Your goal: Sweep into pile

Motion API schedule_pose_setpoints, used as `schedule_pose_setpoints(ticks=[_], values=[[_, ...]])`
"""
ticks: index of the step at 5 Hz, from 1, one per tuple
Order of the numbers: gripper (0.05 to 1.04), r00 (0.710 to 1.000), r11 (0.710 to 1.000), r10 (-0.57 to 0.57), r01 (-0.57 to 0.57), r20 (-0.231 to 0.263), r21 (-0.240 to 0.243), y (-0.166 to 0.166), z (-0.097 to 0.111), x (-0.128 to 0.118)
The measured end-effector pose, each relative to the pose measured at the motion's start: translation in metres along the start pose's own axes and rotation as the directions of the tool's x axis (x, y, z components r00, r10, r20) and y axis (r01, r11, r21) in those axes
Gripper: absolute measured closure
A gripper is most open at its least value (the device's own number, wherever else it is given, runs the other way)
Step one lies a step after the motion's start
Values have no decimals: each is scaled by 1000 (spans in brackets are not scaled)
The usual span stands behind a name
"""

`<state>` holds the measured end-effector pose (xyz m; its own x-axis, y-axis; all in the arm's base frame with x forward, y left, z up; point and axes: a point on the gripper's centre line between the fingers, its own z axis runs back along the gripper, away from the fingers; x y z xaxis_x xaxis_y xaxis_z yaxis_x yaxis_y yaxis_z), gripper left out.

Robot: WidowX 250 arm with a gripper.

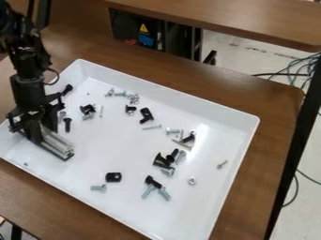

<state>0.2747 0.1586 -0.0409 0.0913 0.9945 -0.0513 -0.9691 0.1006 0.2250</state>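
Observation:
At the left side of the white tray (242,154), the black gripper (39,123) hangs down, shut on a short silver metal bar (56,143). The bar lies low over the tray's left part, its far end pointing toward the front. Just right of the gripper is a black bolt (67,123). Loose screws, nuts and black pieces are scattered in the tray: a black bracket (146,115) and small nuts (133,98) toward the back, black pieces (164,160) right of centre, a black square piece (113,177) and a silver bolt (99,188) near the front.
The tray's raised walls surround the parts, and it rests on a brown wooden table (276,101). A single screw (222,164) and a nut (192,180) lie toward the tray's right side. Behind stands another wooden surface (238,18); cables (294,70) lie on the floor at right.

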Motion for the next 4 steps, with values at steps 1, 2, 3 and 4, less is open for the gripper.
schedule_pose_setpoints(ticks=[1,2,3,4], values=[[731,989,982,-150,150,-13,119,-20,-1,2],[731,919,906,-391,375,47,197,-54,10,5],[732,811,802,-582,560,61,210,-77,16,4],[732,674,671,-736,717,58,187,-92,20,-6]])
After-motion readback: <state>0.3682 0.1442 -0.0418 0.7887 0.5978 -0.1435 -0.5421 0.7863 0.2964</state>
